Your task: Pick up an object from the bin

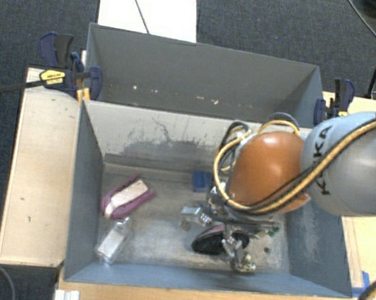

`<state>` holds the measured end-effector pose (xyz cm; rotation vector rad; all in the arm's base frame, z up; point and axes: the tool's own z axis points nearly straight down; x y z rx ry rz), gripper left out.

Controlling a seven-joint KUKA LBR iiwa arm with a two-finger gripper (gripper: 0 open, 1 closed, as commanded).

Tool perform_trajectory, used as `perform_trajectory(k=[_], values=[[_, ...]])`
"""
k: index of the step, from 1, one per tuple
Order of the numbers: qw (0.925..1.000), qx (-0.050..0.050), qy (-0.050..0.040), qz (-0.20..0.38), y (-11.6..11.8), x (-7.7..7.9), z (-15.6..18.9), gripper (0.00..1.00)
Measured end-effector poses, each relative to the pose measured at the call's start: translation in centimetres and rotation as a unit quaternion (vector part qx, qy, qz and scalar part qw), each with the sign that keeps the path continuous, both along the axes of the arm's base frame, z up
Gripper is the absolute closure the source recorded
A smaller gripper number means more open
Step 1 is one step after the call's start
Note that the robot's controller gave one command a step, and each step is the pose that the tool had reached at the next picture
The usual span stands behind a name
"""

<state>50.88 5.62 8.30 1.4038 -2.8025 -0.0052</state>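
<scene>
The arm's orange domed wrist cover [268,167] hangs over the gripper [233,238], which sits low in the grey metal bin [197,78], lower centre-right of the frame. How wide the gripper stands cannot be told. Just left of it lies a black, glossy, rounded lump [206,243].

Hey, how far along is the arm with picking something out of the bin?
Done: the gripper is down in the bin, at a black rounded thing front right. In hand: nothing seen gripped. Left: grasp and lift; the pink-white piece and clear bottle lie untouched at left.
</scene>
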Motion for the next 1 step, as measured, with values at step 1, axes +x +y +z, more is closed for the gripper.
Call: perform_trajectory(k=[1], values=[[0.9999, 0.000, -0.0032, 0.016, -0.33, -1.47, -1.32, 0.00]])
